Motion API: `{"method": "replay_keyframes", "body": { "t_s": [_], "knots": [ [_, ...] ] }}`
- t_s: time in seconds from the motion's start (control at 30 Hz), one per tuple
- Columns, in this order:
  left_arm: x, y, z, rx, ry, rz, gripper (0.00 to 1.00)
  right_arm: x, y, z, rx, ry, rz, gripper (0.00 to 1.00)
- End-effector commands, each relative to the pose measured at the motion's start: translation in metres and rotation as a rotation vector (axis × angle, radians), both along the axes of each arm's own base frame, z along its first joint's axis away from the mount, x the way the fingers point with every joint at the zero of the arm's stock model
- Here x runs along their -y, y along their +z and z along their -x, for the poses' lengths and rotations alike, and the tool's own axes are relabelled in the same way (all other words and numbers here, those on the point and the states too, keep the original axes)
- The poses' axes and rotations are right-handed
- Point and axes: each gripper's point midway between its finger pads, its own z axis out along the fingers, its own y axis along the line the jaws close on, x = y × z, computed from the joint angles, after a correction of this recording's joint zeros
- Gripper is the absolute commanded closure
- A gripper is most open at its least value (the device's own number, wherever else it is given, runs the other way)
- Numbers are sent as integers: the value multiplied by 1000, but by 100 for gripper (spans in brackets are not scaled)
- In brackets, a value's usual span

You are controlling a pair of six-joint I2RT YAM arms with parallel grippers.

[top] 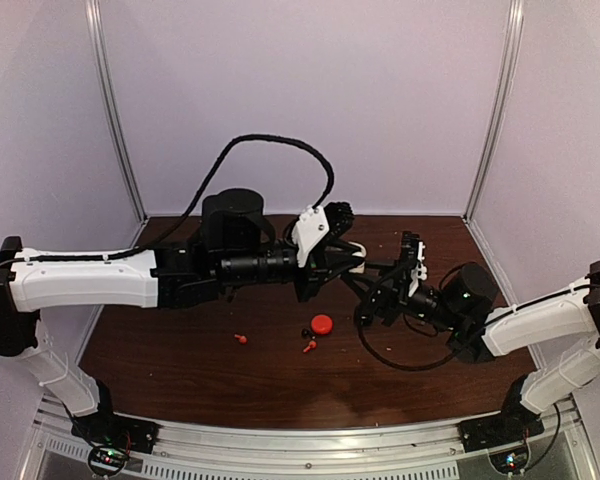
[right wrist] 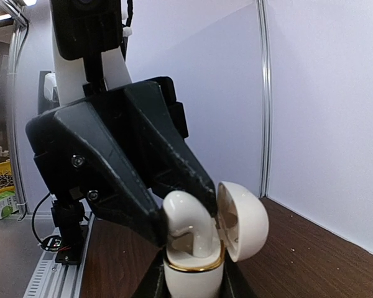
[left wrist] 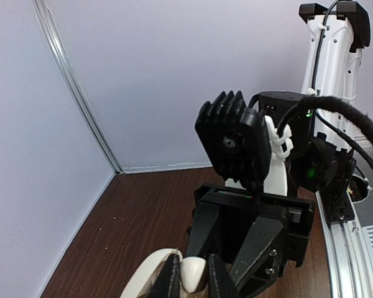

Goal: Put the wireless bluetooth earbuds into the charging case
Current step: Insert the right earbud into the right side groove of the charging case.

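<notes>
A white charging case (right wrist: 193, 276) with a gold rim is held upright off the table, its lid (right wrist: 245, 220) hinged open to the right. My right gripper (right wrist: 193, 290) is shut on the case's lower body. My left gripper (left wrist: 193, 273) comes in from the opposite side and is shut on a white earbud (right wrist: 185, 223), which sits partly in the case's well. In the top view both grippers meet at the case (top: 356, 263) above the table's middle. Two red earbuds (top: 241, 339) (top: 309, 346) lie on the table.
A red case (top: 322, 323) lies on the brown table (top: 180, 370) with a small black piece (top: 307, 332) beside it. White walls enclose the back and sides. A black cable (top: 390, 358) loops above the table under the right arm.
</notes>
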Motion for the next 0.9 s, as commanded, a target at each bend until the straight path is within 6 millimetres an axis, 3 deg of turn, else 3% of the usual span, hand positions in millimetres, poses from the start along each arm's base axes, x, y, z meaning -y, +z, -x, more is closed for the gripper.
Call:
{"method": "replay_keyframes", "body": {
  "t_s": [0.0, 0.57, 0.87],
  "knots": [
    [-1, -29, -14, -53, 65, -91, 83, 9, 34, 15, 98, 16, -91, 100],
    [-9, -14, -19, -32, 111, -66, 68, 7, 26, 12, 81, 12, -70, 100],
    [-13, -8, -12, -11, 79, -64, 57, 5, 18, 8, 54, 10, -60, 100]
  ]
}}
